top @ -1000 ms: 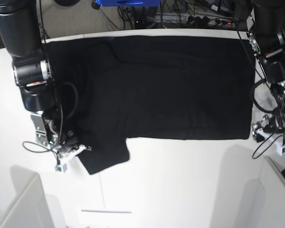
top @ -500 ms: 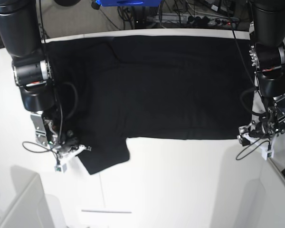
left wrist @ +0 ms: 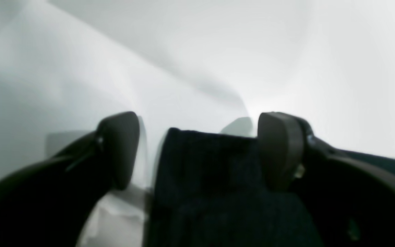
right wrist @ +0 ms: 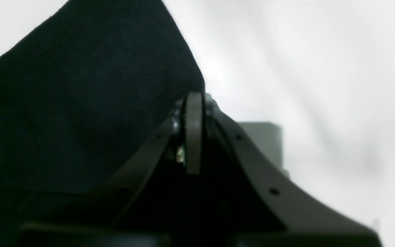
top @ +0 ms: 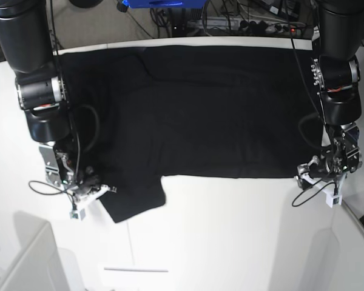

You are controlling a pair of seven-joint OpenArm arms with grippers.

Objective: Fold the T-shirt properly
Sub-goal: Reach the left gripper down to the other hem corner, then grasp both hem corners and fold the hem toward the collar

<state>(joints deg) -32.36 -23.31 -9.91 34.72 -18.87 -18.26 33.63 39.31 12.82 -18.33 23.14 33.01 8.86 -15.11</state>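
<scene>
Lying flat and spread over the white table [top: 230, 242], the T-shirt [top: 212, 109] shows only its black side. A corner of it sits between the parted fingers of the left gripper [left wrist: 197, 151], touching the one finger [left wrist: 279, 151] and apart from the other. The right gripper [right wrist: 193, 133] has its jaws pressed together at the edge of the sleeve [top: 133, 203]; whether cloth is pinched, I cannot tell.

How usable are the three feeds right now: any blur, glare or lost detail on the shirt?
Left wrist view: soft and smeared, T-shirt edge between the open left gripper fingers. Right wrist view: sharper; right gripper shut on cloth, background blown out white. Base view: in focus, but the shirt is near featureless black and the table glares.
</scene>
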